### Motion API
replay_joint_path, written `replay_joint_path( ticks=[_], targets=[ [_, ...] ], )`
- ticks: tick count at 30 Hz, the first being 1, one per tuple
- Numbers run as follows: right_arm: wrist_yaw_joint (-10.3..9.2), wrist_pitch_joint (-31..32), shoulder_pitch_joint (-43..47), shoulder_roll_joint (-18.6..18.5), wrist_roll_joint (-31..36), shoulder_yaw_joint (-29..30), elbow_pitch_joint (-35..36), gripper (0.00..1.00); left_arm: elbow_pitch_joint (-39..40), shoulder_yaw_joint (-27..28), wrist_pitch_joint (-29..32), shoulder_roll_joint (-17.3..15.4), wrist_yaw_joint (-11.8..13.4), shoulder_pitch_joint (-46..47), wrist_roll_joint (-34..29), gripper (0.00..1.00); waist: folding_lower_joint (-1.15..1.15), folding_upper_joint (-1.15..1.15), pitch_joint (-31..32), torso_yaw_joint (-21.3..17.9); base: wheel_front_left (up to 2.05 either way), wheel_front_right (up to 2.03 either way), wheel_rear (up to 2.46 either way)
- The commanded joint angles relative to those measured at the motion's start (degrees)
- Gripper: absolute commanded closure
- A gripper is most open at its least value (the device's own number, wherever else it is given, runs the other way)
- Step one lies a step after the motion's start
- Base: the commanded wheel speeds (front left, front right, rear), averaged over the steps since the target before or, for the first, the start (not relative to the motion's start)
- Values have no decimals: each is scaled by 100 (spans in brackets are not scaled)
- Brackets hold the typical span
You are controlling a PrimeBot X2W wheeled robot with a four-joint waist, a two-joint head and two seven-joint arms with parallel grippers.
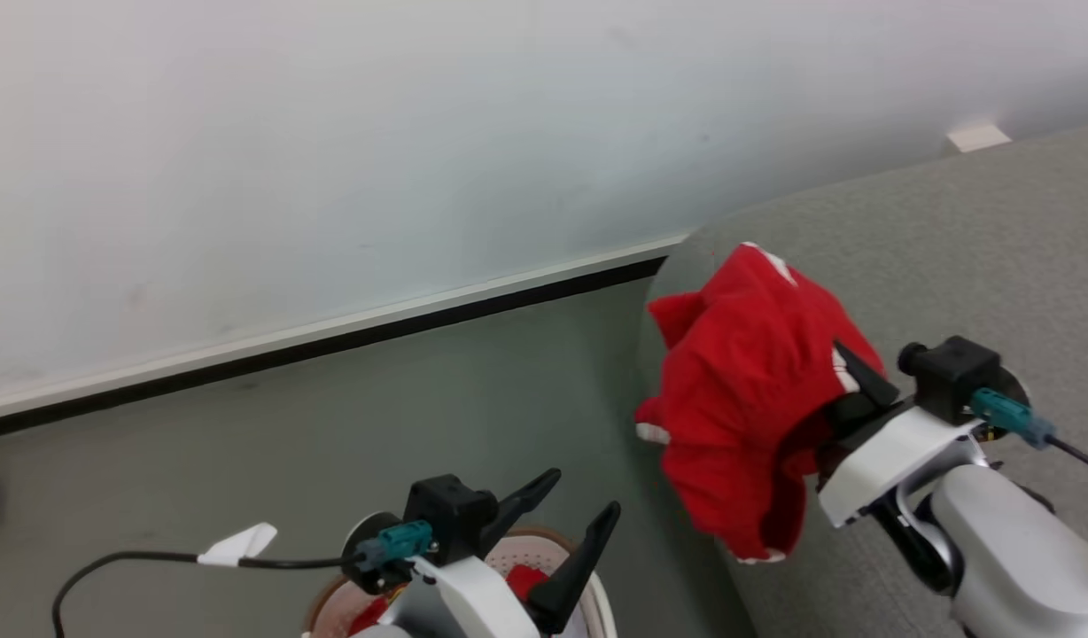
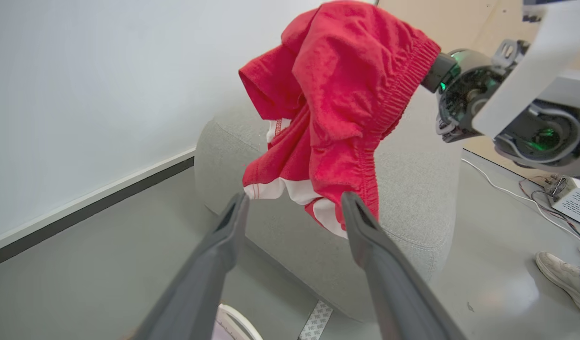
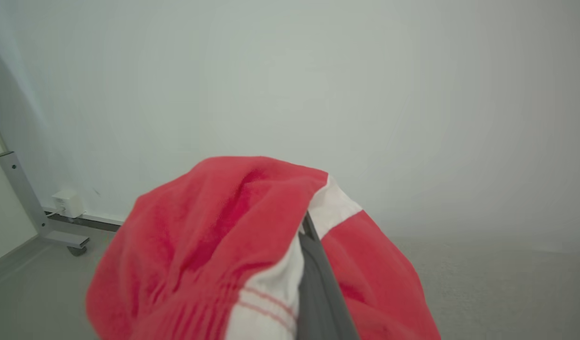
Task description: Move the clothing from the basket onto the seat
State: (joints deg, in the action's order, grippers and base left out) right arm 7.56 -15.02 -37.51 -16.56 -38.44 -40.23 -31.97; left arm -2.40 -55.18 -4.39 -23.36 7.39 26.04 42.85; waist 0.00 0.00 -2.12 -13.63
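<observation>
A red garment with white stripes (image 1: 748,390) hangs from my right gripper (image 1: 850,368), which is shut on it above the left edge of the grey seat (image 1: 952,248). In the right wrist view the clothing (image 3: 224,245) drapes over the gripper (image 3: 309,236) and hides most of the fingers. My left gripper (image 1: 579,501) stands open with nothing in it above the white basket (image 1: 544,554), where more red fabric (image 1: 526,580) lies. From the left wrist the open gripper (image 2: 294,203) points at the hanging garment (image 2: 337,94) and the seat (image 2: 413,198).
A white wall with a dark baseboard (image 1: 331,341) runs behind the grey floor. A person's shoe (image 2: 559,278), cables and a pale box (image 2: 573,200) lie on the floor right of the seat. A metal frame leg with a caster (image 3: 25,208) stands by the wall.
</observation>
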Motion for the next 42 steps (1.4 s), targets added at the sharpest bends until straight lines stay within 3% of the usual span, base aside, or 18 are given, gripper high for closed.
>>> replay_joint_path(
  ticks=[1, 11, 24, 32, 42],
  targets=[
    [-14, 25, 141, -143, 76, 153, 123, 100, 41, -8, -45, 20, 8, 51, -96, 0, 0, 0, -25, -270, 0, 0, 0],
    [-13, 351, 780, -558, 297, 990, 792, 100, 175, -61, -181, 129, -20, 96, -160, 0, 0, 0, -72, -914, 0, 0, 0],
    [-13, 698, 1328, -429, 696, 1900, 1533, 100, 395, -134, -109, 92, -24, 267, -239, 0, 0, 0, -435, -1053, 0, 0, 0],
    [-13, 890, 792, -1, 1052, 2882, 1750, 100, 864, -67, 142, -229, -177, 878, -551, 0, 0, 0, -1643, -750, 0, 0, 0],
    [-14, 1232, -1256, 569, 2023, 4561, 1604, 100, 1565, 272, 518, -814, -687, 2247, -961, 0, 0, 0, -3760, -188, 0, 0, 0]
  ],
)
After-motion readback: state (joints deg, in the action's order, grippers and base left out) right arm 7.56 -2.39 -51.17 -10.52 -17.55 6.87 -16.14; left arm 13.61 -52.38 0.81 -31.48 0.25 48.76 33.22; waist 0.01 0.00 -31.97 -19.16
